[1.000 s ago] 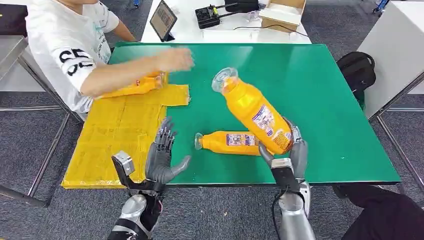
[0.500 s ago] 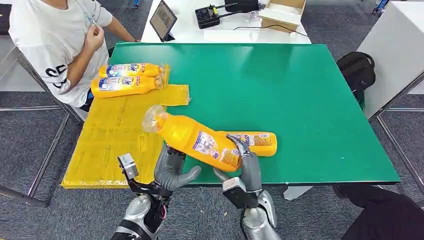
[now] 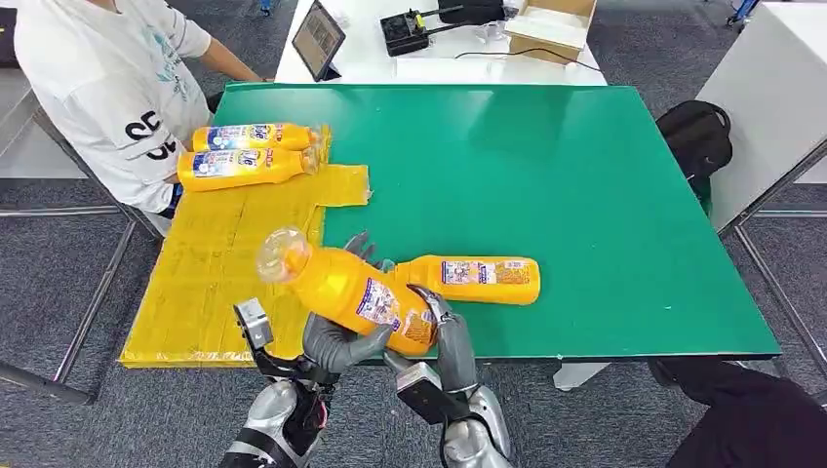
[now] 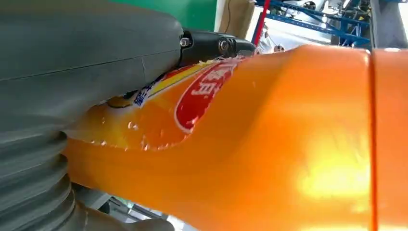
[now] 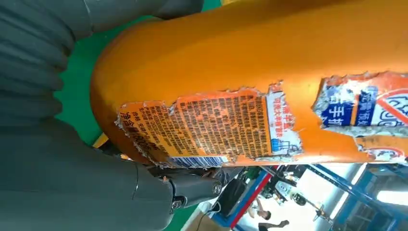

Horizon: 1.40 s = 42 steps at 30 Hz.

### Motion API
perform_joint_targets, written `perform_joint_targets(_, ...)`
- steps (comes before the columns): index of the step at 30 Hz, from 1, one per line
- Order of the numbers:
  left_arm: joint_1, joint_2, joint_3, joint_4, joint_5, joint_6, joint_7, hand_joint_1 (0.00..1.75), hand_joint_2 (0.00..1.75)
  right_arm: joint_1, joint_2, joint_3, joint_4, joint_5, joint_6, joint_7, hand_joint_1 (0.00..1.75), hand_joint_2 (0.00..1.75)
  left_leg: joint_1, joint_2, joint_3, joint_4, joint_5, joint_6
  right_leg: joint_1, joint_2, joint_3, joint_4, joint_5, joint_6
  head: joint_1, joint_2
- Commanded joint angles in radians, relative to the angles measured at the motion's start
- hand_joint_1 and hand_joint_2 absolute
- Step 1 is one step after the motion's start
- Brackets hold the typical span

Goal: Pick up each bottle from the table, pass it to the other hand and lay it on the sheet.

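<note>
Both hands are on one orange bottle (image 3: pixel 351 291) at the near edge of the green table (image 3: pixel 585 195), held in the air. The right hand (image 3: pixel 444 341) wraps the bottle's base end, fingers curled up around its near-right side; in the right wrist view the thumb and fingers hug the torn label. The left hand (image 3: pixel 336 336) cups the bottle's middle from below, thumb (image 3: pixel 366 343) reaching right under the body and fingertips showing past its far side. In the left wrist view the left thumb lies flat against the bottle's orange wall (image 4: pixel 269 144), so it is touching, and both hands grasp it.

The bottle's long axis runs from near right to far left, tilted, with its clear cap (image 3: pixel 278 255) raised and pointing out over the yellow sheet (image 3: pixel 224 263).

A second bottle (image 3: pixel 468 279) lies flat on the table just behind, lengthwise left to right, neck toward the hands. Two more bottles (image 3: pixel 249 153) lie side by side at the sheet's far end, next to a person in a white shirt (image 3: pixel 107 88).
</note>
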State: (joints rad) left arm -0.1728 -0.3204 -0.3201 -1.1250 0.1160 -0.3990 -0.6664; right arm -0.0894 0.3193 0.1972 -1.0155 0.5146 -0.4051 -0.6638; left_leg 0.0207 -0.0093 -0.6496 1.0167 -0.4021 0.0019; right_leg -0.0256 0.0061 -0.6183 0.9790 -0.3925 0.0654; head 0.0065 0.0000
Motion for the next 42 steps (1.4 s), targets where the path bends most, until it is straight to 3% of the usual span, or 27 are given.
perform_joint_targets(1, -0.066, -0.024, -0.019, 0.145, -0.044, 0.069, 0.021, 0.00, 1.75, -0.068, 0.019, 0.083, 0.228, 0.063, -0.002, -0.034, 1.75, 1.75, 0.000, 0.001, 0.006, -0.001, -0.002, 0.001, 0.001, 0.000, 0.006, -0.001, -0.002, -0.003, 0.000, 0.000)
perform_joint_targets(6, -0.083, -0.029, -0.013, 0.132, -0.010, 0.049, 0.024, 0.00, 1.75, -0.102, 0.028, 0.132, 0.380, 0.074, -0.017, -0.034, 1.75, 1.75, 0.001, 0.000, 0.003, 0.000, -0.001, 0.000, 0.001, -0.001, 0.003, -0.001, -0.001, -0.002, 0.000, 0.000)
perform_joint_targets(11, -0.090, -0.029, -0.003, 0.155, -0.049, 0.124, 0.018, 0.00, 1.75, -0.110, 0.024, 0.144, 0.404, 0.052, -0.014, -0.034, 1.75, 1.75, 0.001, -0.001, 0.004, 0.000, -0.001, 0.001, 0.002, -0.003, 0.004, -0.001, -0.002, -0.003, 0.000, 0.000)
perform_joint_targets(12, -0.091, -0.029, -0.002, 0.156, -0.051, 0.128, 0.016, 0.66, 1.75, -0.110, 0.024, 0.142, 0.405, 0.051, -0.013, -0.034, 1.75, 1.75, 0.000, -0.001, 0.003, -0.001, -0.001, 0.000, 0.001, -0.002, 0.003, -0.001, -0.002, -0.002, 0.000, 0.000)
perform_joint_targets(13, -0.093, -0.029, 0.000, 0.158, -0.055, 0.135, 0.014, 1.62, 1.75, -0.110, 0.025, 0.141, 0.409, 0.050, -0.010, -0.034, 1.75, 1.75, 0.001, -0.001, 0.005, -0.001, -0.002, 0.001, 0.001, -0.003, 0.005, -0.001, -0.002, -0.003, 0.000, 0.000)
perform_joint_targets(14, -0.095, -0.029, 0.001, 0.159, -0.061, 0.148, 0.010, 1.75, 1.75, -0.111, 0.027, 0.137, 0.412, 0.048, -0.009, -0.034, 1.75, 1.75, 0.001, -0.001, 0.004, 0.000, -0.001, 0.001, 0.001, -0.003, 0.004, -0.001, -0.002, -0.003, 0.000, 0.000)
perform_joint_targets(24, -0.101, -0.029, 0.025, 0.161, -0.048, 0.162, 0.013, 1.75, 1.75, -0.116, 0.026, 0.130, 0.421, 0.049, -0.004, -0.034, 1.75, 1.75, 0.001, -0.001, 0.002, 0.000, -0.001, 0.000, 0.001, -0.003, 0.002, 0.000, -0.001, -0.002, 0.000, 0.000)
perform_joint_targets(26, -0.100, -0.029, 0.026, 0.157, -0.048, 0.166, 0.015, 1.75, 1.75, -0.115, 0.027, 0.127, 0.418, 0.054, -0.011, -0.034, 0.42, 1.75, 0.001, -0.001, 0.003, 0.000, -0.001, 0.001, 0.001, -0.003, 0.003, 0.000, -0.002, -0.003, 0.000, 0.000)
perform_joint_targets(27, -0.100, -0.029, 0.027, 0.157, -0.045, 0.165, 0.017, 1.75, 1.75, -0.114, 0.026, 0.126, 0.417, 0.057, -0.014, -0.034, 0.05, 1.75, 0.001, -0.001, 0.002, 0.000, -0.001, 0.000, 0.001, -0.002, 0.001, -0.001, -0.001, -0.002, 0.000, 0.000)
perform_joint_targets(29, -0.099, -0.029, 0.030, 0.157, -0.041, 0.162, 0.018, 1.75, 1.75, -0.112, 0.028, 0.117, 0.414, 0.059, -0.028, -0.034, 0.00, 1.75, 0.001, -0.001, 0.002, 0.000, -0.001, 0.000, 0.001, -0.003, 0.001, 0.000, -0.001, -0.002, 0.000, 0.000)
perform_joint_targets(30, -0.098, -0.029, 0.031, 0.156, -0.040, 0.163, 0.018, 1.75, 1.75, -0.112, 0.030, 0.112, 0.412, 0.056, -0.036, -0.034, 0.00, 0.00, 0.001, -0.002, 0.005, 0.000, -0.002, 0.001, 0.001, -0.004, 0.005, 0.000, -0.003, -0.003, 0.000, 0.000)
perform_joint_targets(42, -0.090, -0.029, 0.040, 0.151, -0.043, 0.184, 0.018, 1.75, 1.75, -0.108, 0.030, 0.102, 0.379, 0.014, -0.041, -0.034, 0.00, 0.00, 0.001, -0.001, 0.004, 0.000, -0.002, 0.001, 0.001, -0.003, 0.003, 0.000, -0.002, -0.003, 0.000, 0.000)
